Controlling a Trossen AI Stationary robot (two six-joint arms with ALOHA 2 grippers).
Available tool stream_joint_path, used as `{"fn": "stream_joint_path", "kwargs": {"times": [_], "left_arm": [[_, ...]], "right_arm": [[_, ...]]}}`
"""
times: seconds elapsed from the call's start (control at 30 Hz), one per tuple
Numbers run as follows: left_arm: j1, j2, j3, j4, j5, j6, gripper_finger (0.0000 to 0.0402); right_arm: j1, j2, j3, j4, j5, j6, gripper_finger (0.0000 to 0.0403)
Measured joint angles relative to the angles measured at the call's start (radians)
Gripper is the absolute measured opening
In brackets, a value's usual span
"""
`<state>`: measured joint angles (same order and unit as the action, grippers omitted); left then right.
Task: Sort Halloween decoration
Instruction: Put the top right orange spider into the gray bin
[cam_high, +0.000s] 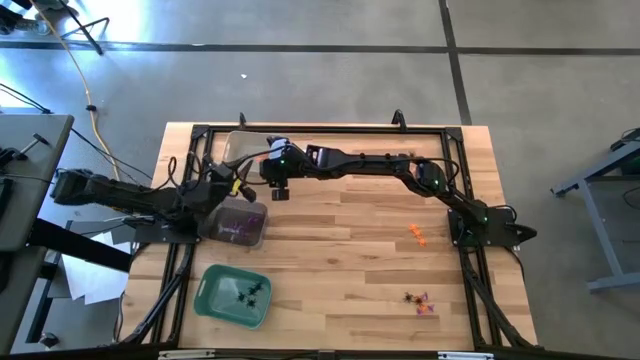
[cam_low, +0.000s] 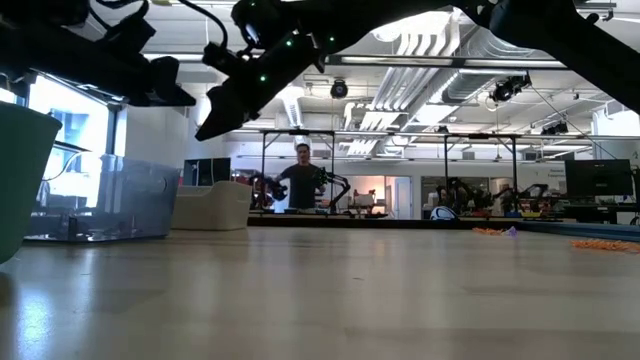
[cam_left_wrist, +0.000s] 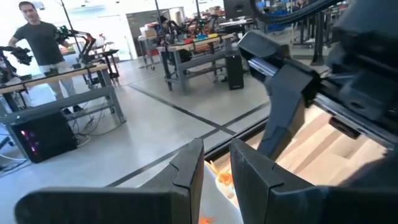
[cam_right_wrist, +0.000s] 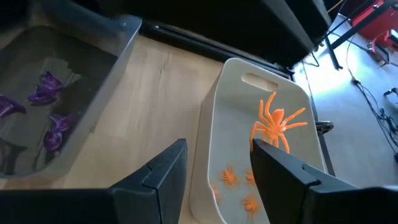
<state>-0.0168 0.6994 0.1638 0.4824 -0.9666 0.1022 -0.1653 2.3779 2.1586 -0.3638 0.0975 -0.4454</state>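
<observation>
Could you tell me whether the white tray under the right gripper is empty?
Not empty: the white tray holds several orange spiders, seen beyond the open right gripper.

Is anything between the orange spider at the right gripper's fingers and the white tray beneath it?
Nothing visible. In the right wrist view the orange spider sits at the right gripper, directly over the open white tray, where smaller orange pieces already lie. The clear tray of purple pieces stands beside it.

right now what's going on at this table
The robot is sorting Halloween trinkets by colour. The right gripper, open, hangs over the white tray, where an orange spider is dropping or has just landed among smaller orange ones. Purple pieces lie in the clear tray, black ones in the green tray. A few trinkets remain on the table. The left gripper waits near the clear tray.
</observation>
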Motion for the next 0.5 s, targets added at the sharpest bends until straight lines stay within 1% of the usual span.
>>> {"fn": "stream_joint_path", "kwargs": {"times": [0.2, 0.4, 0.5], "left_arm": [[0.132, 0.000, 0.000, 0.001, 0.163, -0.023, 0.0064], [0.240, 0.000, 0.000, 0.004, 0.258, -0.023, 0.0064], [0.295, 0.000, 0.000, 0.027, 0.324, -0.022, 0.0064]], "right_arm": [[-0.032, 0.000, 0.000, 0.053, 0.000, -0.003, 0.0171], [-0.076, 0.001, 0.000, 0.065, -0.002, 0.006, 0.0171], [-0.091, 0.001, 0.000, 0.066, -0.046, 0.033, 0.0171]]}}
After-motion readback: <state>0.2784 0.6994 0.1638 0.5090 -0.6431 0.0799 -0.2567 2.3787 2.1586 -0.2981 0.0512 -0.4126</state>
